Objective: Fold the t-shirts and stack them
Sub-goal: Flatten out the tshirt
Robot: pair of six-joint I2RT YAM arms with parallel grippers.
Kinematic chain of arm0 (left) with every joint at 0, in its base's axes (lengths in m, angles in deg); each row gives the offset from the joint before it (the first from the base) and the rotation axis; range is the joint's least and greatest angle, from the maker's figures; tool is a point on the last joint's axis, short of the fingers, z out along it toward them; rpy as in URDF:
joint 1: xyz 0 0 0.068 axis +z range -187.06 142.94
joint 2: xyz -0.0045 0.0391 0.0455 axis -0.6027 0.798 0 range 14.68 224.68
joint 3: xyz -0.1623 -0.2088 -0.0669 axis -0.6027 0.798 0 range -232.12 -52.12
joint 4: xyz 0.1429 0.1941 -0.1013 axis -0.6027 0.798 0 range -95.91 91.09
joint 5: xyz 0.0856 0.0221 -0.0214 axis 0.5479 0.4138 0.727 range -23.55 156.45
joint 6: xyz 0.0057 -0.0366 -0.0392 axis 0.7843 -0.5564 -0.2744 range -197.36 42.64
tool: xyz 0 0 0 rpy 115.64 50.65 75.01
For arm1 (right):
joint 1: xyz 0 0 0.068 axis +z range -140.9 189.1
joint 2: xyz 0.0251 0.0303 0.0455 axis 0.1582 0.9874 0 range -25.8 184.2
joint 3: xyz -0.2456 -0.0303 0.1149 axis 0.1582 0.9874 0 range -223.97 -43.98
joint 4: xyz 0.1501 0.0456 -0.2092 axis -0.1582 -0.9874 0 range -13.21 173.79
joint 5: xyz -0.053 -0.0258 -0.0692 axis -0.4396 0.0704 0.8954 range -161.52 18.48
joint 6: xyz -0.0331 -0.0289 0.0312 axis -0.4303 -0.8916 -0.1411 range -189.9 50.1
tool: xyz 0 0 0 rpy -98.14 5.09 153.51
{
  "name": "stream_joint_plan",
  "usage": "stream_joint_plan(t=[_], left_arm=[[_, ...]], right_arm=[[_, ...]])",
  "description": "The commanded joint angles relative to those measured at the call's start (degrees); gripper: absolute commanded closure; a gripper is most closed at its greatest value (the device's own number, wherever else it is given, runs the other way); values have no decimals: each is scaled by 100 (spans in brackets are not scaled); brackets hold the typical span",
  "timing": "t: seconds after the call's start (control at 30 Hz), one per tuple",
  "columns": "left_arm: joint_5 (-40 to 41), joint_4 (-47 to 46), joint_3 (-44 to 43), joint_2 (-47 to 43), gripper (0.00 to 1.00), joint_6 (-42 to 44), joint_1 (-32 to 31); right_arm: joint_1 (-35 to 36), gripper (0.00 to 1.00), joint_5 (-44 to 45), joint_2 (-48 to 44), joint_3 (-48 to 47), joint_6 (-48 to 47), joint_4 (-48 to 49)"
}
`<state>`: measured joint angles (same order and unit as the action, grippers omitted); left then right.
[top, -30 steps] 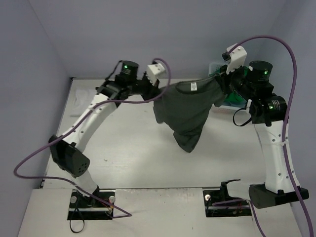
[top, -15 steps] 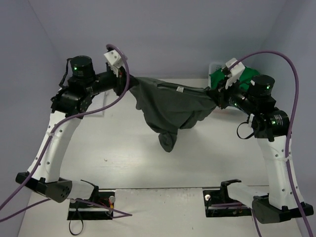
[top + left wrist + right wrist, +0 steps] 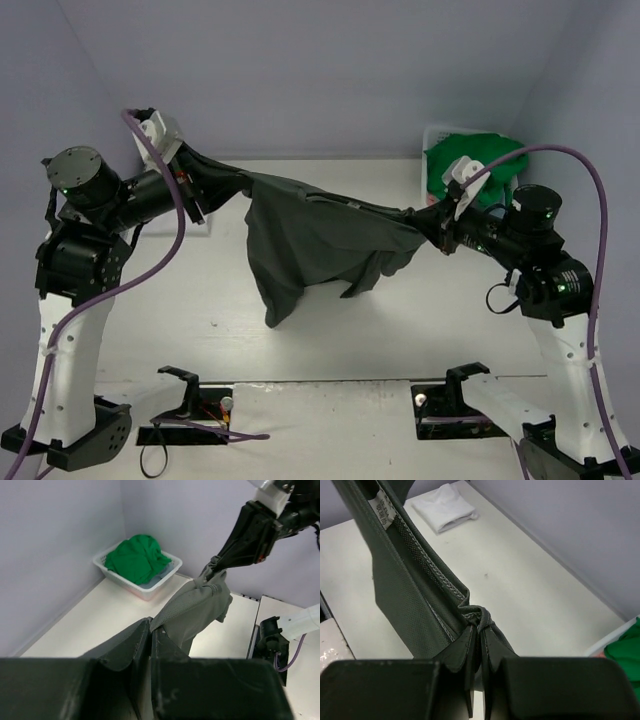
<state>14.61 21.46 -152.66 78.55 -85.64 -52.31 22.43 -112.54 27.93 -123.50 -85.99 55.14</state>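
white tabletop (image 3: 200, 310), lilac walls (image 3: 300, 80); dark grey cloth t-shirt (image 3: 310, 250) strung above it, clamped by left gripper (image 3: 195, 185) and right gripper (image 3: 432, 222).

Robotics lab test cell.
Plain lilac walls (image 3: 330, 70) box in a white table (image 3: 400, 330); 2 cabled robot arms (image 3: 65, 350) are bolted along its near edge.

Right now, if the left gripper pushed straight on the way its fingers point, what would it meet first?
The left gripper would meet its own dark grey shirt, stretched ahead; beyond that, probably the right gripper pinching the far end, though depth is unclear.
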Motion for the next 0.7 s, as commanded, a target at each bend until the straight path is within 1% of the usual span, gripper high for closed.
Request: stream_joint_plan(t=[0.0,0.13,0.17,0.2,0.23,0.27,0.3,0.33,0.43,0.5,0.53,0.67], left_arm=[[-11,-786,-133,-183,100,-192,153],[68,-778,76,194,100,-26,153],[120,-752,147,282,100,140,153],[260,-725,200,475,100,237,153],[322,-707,253,564,100,352,153],[375,-646,323,643,100,527,153],[402,-637,350,774,100,572,145],[437,-628,367,810,100,651,145],[359,-690,429,837,100,564,101],[341,-611,429,837,100,572,31],[349,-550,429,837,100,581,-22],[253,-523,499,811,100,502,-163]], right_arm=[[-23,100,304,277,-212,-367,280],[-23,99,585,1558,-318,-386,315],[-5,99,734,1805,-327,-333,411],[-5,99,1057,2329,-388,-298,464],[-5,97,1278,2604,-406,-254,552],[-5,86,1672,2842,-554,-184,640],[-5,80,1824,3105,-607,-183,641],[4,78,1964,3447,-634,-201,632],[21,63,2080,3574,-416,-288,685],[39,60,2071,3487,-257,-403,693],[39,57,1984,3442,-108,-455,693],[118,57,1650,3258,208,-763,588]])
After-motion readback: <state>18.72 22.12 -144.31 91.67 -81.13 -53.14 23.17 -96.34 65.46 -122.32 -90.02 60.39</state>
